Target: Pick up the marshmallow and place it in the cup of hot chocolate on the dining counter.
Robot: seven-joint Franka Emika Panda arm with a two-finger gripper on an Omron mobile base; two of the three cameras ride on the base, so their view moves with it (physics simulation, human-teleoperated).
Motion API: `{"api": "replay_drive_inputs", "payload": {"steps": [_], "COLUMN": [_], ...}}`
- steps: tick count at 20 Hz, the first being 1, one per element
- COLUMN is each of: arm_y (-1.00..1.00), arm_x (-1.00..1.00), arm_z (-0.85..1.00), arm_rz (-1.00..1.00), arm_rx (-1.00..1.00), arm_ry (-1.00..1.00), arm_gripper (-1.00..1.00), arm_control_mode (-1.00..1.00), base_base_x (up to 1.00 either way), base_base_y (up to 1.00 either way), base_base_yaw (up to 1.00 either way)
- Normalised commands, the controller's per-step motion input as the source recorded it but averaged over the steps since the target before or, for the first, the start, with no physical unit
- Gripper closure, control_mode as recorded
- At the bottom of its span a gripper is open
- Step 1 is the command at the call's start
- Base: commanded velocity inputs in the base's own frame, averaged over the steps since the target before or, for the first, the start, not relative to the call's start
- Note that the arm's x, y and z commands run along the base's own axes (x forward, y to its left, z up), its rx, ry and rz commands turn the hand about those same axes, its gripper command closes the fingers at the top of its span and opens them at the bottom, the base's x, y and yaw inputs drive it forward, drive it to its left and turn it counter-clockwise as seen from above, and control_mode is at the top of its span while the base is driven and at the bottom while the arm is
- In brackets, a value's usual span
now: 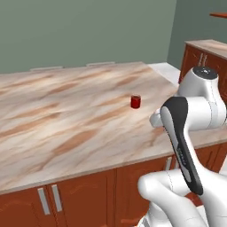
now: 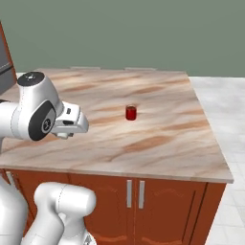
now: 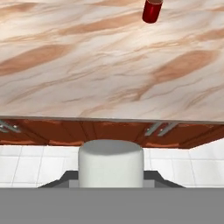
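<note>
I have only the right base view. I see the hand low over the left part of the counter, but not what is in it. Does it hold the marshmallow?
Observer: Yes. In the hand view the marshmallow sits between the jaws, which are shut on it.
Operator: Where is the cup from there?
Observer: In the hand view the cup of hot chocolate is at the top edge, right of centre, with the dining counter between it and the marshmallow.

We see the marshmallow, a stubby white-grey cylinder, upright and held between the claw's tips out past the tabletop edge. The red cup of hot chocolate stands upright mid-tabletop on beige, orange-veined marble.
</note>
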Motion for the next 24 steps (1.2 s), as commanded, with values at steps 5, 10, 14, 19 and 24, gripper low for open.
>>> {"api": "replay_drive_inputs", "payload": {"steps": [5,10,14,19,24], "arm_y": [0.00,0.00,0.00,0.00,-0.06], "arm_x": [0.00,0.00,0.00,0.00,0.40], "arm_z": [0.00,0.00,0.00,0.00,0.00], "arm_rz": [0.00,0.00,0.00,0.00,0.00], "arm_rx": [0.00,0.00,0.00,0.00,0.01], "arm_ry": [0.00,0.00,0.00,0.00,0.08], "arm_gripper": [1.00,1.00,1.00,1.00,1.00], "arm_control_mode": [1.00,1.00,1.00,1.00,-1.00], "base_base_x": [0.54,0.55,0.54,0.71,0.60], "base_base_y": [-0.35,-0.30,-0.29,-0.15,-0.05], "base_base_yaw": [0.00,0.02,0.08,0.06,0.02]}}
